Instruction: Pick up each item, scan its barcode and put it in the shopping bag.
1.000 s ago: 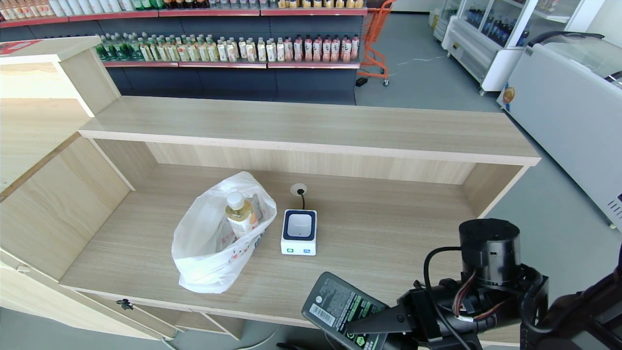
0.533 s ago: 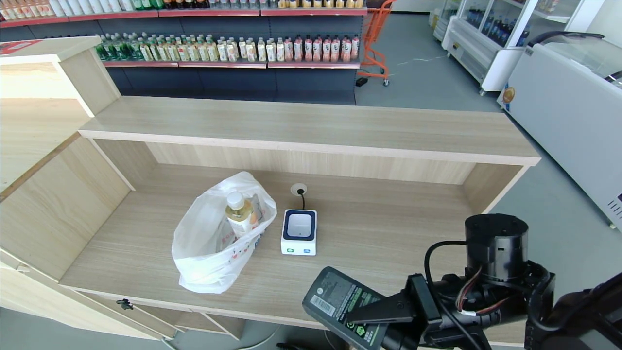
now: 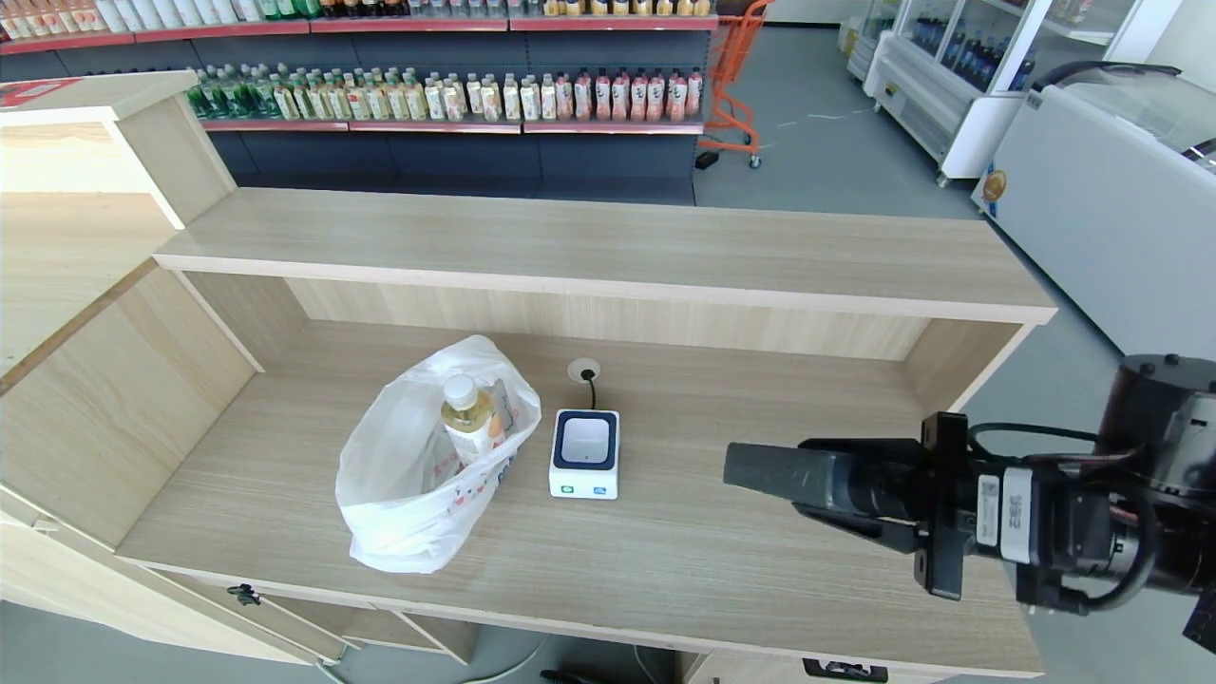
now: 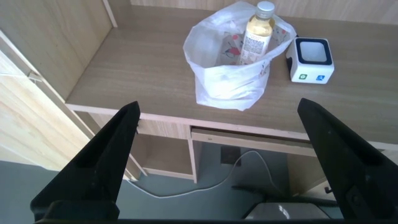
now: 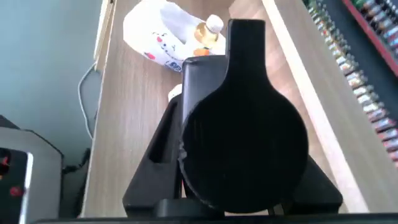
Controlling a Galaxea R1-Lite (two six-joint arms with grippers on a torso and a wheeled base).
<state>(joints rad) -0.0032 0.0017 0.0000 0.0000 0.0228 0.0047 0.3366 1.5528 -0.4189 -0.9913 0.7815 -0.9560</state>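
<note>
- left gripper (image 4: 217, 106) hangs just off the counter's (image 3: 712, 560) near edge, up high, fingers (image 4: 102, 165) spread wide with nothing between them
- right gripper (image 3: 803, 475) is up over the right half of the counter, clamped on a dark flat pack (image 3: 760, 467); one finger sits above it and one below
- the pack shows edge-on from the head view, free end aimed at the scanner (image 3: 584, 454) but well apart from it, not touching the counter
- white shopping bag (image 3: 408, 518) sits left of centre, close to the near edge, mouth open
- a bottle (image 3: 467, 418) with a white cap stands upright inside the bag
- the scanner is just beside the bag on its right, window facing up
- its cable (image 3: 591, 388) runs back to a round hole (image 3: 583, 368) near the counter's back wall
</note>
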